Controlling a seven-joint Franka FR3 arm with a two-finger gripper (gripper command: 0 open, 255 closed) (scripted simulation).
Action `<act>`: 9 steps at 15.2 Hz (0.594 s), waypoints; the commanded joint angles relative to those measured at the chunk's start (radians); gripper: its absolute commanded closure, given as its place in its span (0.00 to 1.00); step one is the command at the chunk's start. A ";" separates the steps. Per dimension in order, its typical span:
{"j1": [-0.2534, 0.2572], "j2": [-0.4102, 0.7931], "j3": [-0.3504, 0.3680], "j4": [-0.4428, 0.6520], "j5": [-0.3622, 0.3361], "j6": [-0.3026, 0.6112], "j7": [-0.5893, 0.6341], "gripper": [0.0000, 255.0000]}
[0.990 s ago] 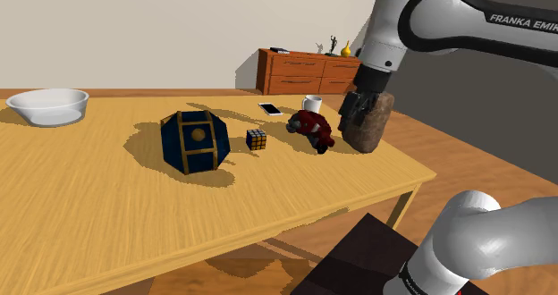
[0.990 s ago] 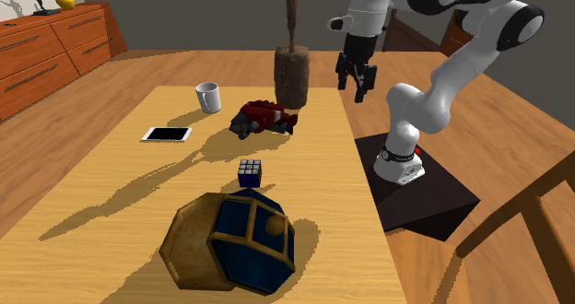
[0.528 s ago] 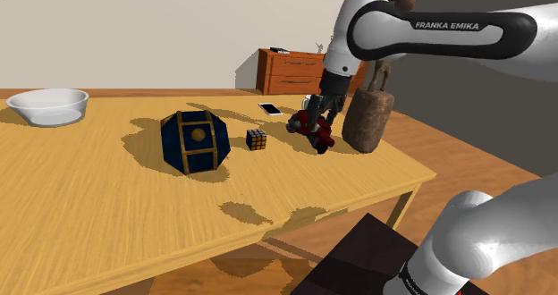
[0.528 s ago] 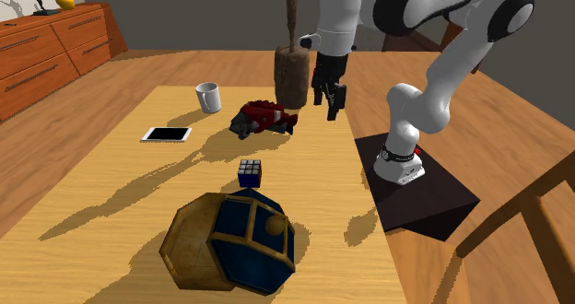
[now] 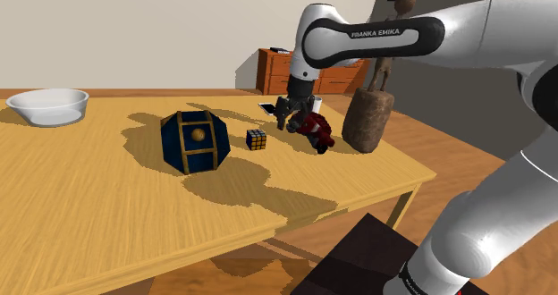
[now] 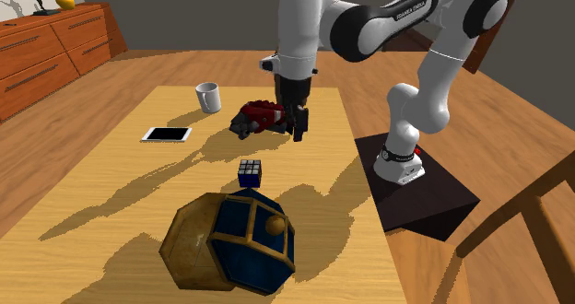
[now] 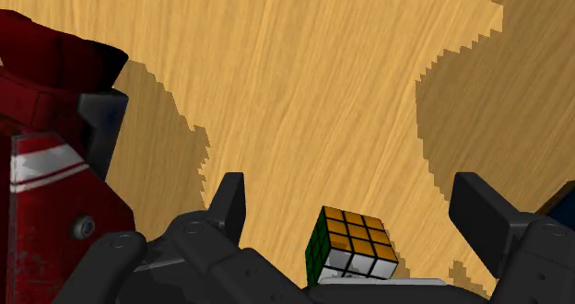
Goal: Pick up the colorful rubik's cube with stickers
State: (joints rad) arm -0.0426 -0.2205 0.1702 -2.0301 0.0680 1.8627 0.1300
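The small rubik's cube point(image 5: 257, 140) with coloured stickers stands on the wooden table point(image 5: 107, 222), between a dark blue and gold box point(image 5: 191, 141) and a red toy point(image 5: 315, 130). In the second exterior view the cube point(image 6: 250, 173) sits mid-table, just behind the box point(image 6: 235, 242). My gripper point(image 5: 288, 119) hangs over the table above the red toy's edge, short of the cube and apart from it point(image 6: 299, 127). In the wrist view the gripper point(image 7: 352, 201) is open, its fingers wide apart, with the cube point(image 7: 355, 247) on the wood below them, orange and green faces showing.
The red toy point(image 7: 46, 164) lies close beside the gripper. A brown stump-like object point(image 5: 368, 119) stands near the table's corner. A white mug point(image 6: 209, 97), a phone point(image 6: 167, 134) and a white bowl point(image 5: 48, 105) are on the table. An orange dresser point(image 6: 46, 53) stands beyond.
The arm has swung from beside the brown object toward the shoulder view's left, passing over the red toy and dropping lower, closer to the cube. Nothing on the table has moved.
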 commanded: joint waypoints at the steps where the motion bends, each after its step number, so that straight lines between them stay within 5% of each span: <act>1: 0.000 0.080 0.011 0.057 -0.017 0.020 0.024 0.00; 9: 0.015 0.412 0.026 0.360 -0.100 0.028 0.104 0.00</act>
State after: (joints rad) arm -0.0299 0.1491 0.1970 -1.7094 -0.0212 1.8896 0.2261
